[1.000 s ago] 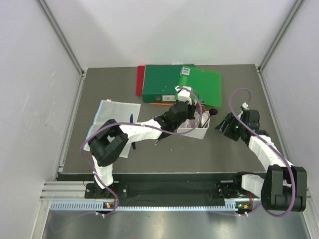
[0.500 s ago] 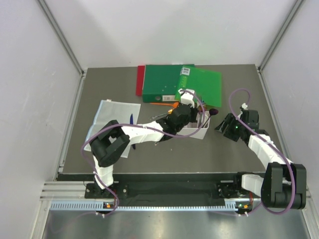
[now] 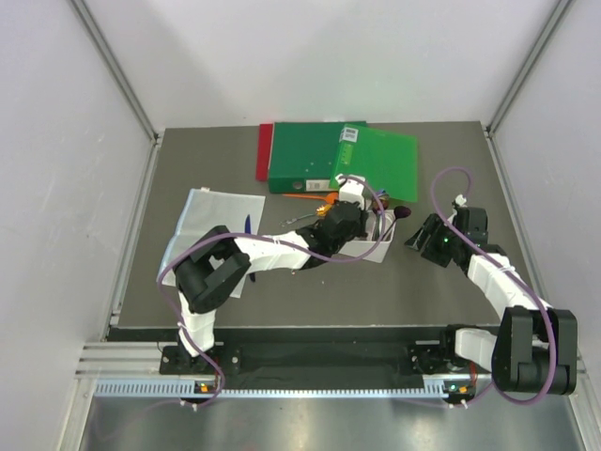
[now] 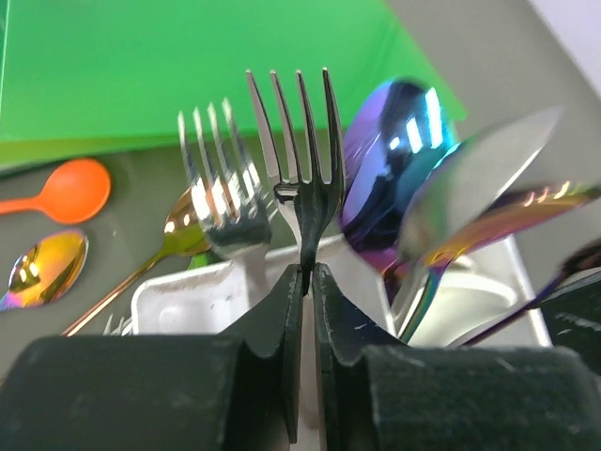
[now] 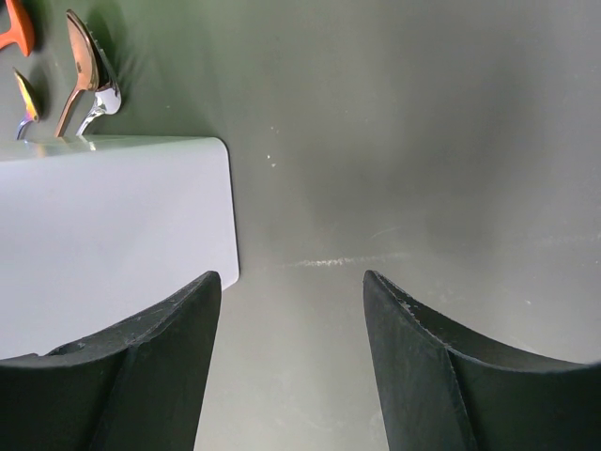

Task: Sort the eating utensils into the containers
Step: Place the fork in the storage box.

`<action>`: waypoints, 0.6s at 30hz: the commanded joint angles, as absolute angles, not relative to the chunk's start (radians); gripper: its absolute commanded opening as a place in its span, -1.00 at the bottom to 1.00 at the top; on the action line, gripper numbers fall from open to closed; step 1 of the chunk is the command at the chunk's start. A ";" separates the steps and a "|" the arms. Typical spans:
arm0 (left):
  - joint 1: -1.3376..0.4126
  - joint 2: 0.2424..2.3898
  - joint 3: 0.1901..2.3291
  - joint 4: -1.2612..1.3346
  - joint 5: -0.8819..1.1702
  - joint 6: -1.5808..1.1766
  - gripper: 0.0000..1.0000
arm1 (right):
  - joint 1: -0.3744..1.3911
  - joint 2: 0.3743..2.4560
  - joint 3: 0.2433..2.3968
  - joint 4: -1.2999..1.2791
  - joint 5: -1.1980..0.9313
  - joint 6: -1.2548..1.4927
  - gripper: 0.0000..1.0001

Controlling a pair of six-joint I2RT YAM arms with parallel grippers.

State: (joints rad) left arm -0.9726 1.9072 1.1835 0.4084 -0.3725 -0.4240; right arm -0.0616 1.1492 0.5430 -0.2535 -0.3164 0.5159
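Observation:
My left gripper [image 4: 306,272] is shut on a dark fork [image 4: 300,141], tines up, over the white bin [image 4: 188,296]; in the top view it hangs above the bin [image 3: 368,252]. The bin holds a silver fork [image 4: 221,202], a rainbow spoon [image 4: 390,160] and other rainbow-metallic utensils. An orange spoon [image 4: 66,191] and a rainbow spoon [image 4: 42,268] lie on the table beyond. My right gripper [image 5: 291,282] is open and empty just right of the bin [image 5: 113,235]; it shows in the top view [image 3: 420,236].
Green folders [image 3: 343,160] over a red one [image 3: 264,150] lie at the back. A clear plastic sheet [image 3: 202,225] lies at the left. A copper spoon [image 5: 83,70] lies behind the bin. Grey walls enclose the table.
My left gripper has moved down a little over the bin with the fork. The right arm has not moved.

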 commanded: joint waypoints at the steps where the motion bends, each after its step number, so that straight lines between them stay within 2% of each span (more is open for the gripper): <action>1: -0.977 1.881 1.163 0.403 -0.380 -0.431 -0.75 | -0.069 1.143 0.568 -0.236 -0.322 0.499 0.25; 5: -0.979 1.864 1.149 0.394 -0.396 -0.422 -0.60 | -0.069 1.144 0.566 -0.233 -0.322 0.499 0.25; 6: -0.979 1.858 1.147 0.390 -0.399 -0.417 -0.45 | -0.069 1.144 0.566 -0.232 -0.322 0.499 0.25; 11: -0.979 1.832 1.118 0.394 -0.406 -0.420 -0.19 | -0.069 1.147 0.560 -0.227 -0.321 0.500 0.25; 18: -0.979 1.668 1.072 0.376 -0.488 -0.390 -0.11 | -0.069 1.141 0.552 -0.225 -0.318 0.502 0.25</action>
State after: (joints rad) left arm -0.9825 1.8095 1.0863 0.3763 -0.4084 -0.4206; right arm -0.0616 1.1492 0.5430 -0.2535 -0.3161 0.5159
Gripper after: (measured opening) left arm 0.436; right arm 0.625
